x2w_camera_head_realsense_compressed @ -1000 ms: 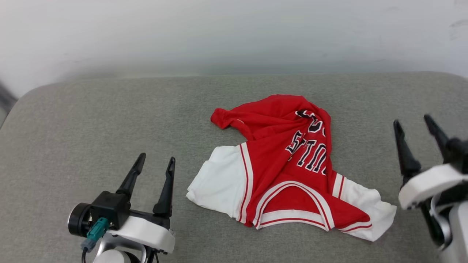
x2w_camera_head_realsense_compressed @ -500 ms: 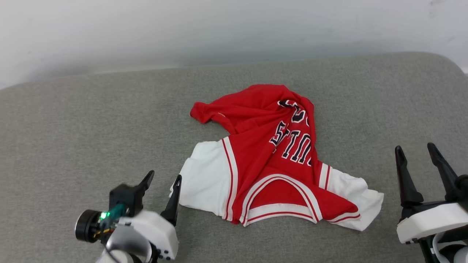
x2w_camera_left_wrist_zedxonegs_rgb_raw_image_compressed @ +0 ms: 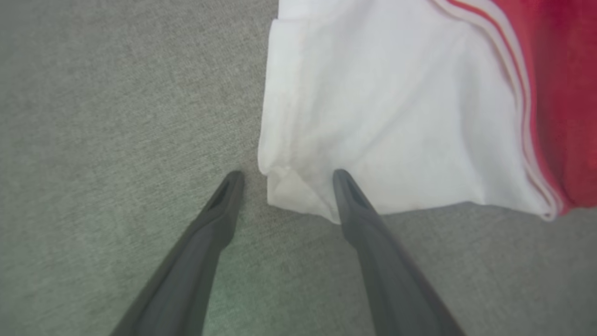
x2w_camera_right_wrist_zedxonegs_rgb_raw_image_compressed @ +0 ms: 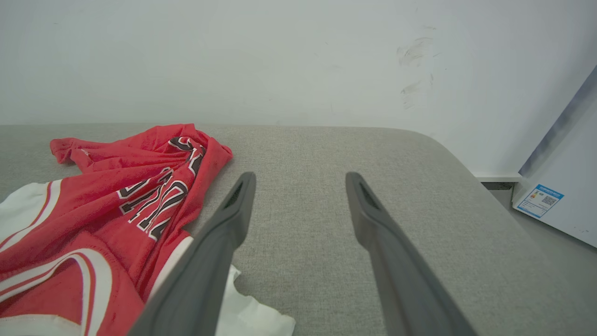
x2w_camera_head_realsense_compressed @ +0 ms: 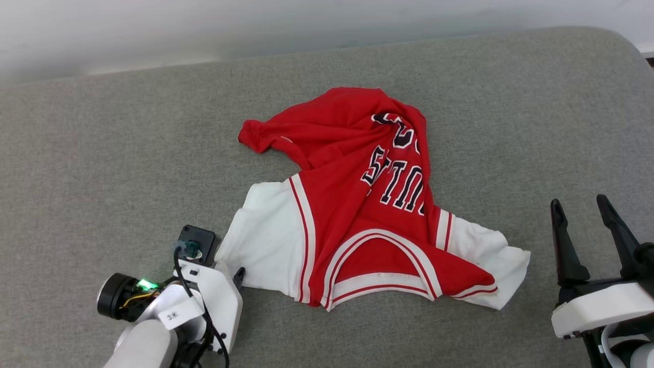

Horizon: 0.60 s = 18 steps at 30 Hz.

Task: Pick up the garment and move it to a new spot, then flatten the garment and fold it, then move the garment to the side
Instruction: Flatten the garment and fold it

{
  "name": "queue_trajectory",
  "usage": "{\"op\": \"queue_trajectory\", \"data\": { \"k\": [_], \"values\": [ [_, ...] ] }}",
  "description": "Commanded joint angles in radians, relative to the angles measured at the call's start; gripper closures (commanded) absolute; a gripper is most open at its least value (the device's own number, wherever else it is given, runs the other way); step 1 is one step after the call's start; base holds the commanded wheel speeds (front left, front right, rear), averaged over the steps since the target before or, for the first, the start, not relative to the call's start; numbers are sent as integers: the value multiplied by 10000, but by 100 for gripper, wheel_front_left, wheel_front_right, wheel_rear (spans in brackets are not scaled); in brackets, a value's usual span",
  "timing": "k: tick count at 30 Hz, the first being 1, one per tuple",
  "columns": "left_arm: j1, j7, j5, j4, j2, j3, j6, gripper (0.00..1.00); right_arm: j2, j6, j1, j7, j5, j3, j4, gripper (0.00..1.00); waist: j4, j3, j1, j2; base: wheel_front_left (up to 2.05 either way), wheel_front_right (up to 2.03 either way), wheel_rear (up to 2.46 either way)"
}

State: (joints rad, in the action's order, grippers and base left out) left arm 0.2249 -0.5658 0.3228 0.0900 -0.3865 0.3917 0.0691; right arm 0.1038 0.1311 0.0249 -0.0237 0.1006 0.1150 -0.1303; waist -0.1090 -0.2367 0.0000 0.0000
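A: Where's the shirt (x2w_camera_head_realsense_compressed: 368, 204)?

B: Crumpled on the grey cushion (x2w_camera_head_realsense_compressed: 102, 128), collar nearest the robot, a white sleeve out to each side. Its far half is bunched into folds, so the dark lettering (x2w_camera_head_realsense_compressed: 403, 184) is broken up and I can't read it.

A: And the left fingers (x2w_camera_left_wrist_zedxonegs_rgb_raw_image_compressed: 366, 233)?

B: Apart, holding nothing. In their own wrist view, one tip hangs over the corner of the sleeve on the robot's left. The other is over bare cushion just beside that corner. That view is soft, so I can't tell whether they touch the cloth. From the head, the wrist (x2w_camera_head_realsense_compressed: 204, 301) covers all but one tip at the sleeve's hem.

A: Right fingers (x2w_camera_head_realsense_compressed: 563, 245)?

B: Also spread wide and empty, beside the shirt's other sleeve and clear of it. In their own view one finger hides part of that sleeve, and the frame cuts off the shirt's near edge.

A: Anything beyond the shirt?

B: A scuffed white wall (x2w_camera_right_wrist_zedxonegs_rgb_raw_image_compressed: 280, 56), and a label (x2w_camera_right_wrist_zedxonegs_rgb_raw_image_compressed: 539, 200) too small to read.
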Motion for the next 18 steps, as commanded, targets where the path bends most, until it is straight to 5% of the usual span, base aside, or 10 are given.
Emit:
{"op": "queue_trajectory", "data": {
  "k": [1, 2, 18],
  "values": [
    [-35, -104, 122, 184, 35, 44, -30, 59, -49, -7, 165, -44, -24, 10, 31, 0, 0, -56, 0, 0, 0, 0, 0],
    [-71, -128, 157, 314, 35, 34, -37, 100, -52, -7, 184, -45, -33, 17, 53, 0, 9, -94, 0, 0, 0, 0, 0],
    [-1194, 1992, 808, 683, -20, -1542, 1093, 100, 384, -7, -214, 485, -132, -62, 342, 0, 977, 456, 0, 0, 0, 0, 0]
  ]
}}
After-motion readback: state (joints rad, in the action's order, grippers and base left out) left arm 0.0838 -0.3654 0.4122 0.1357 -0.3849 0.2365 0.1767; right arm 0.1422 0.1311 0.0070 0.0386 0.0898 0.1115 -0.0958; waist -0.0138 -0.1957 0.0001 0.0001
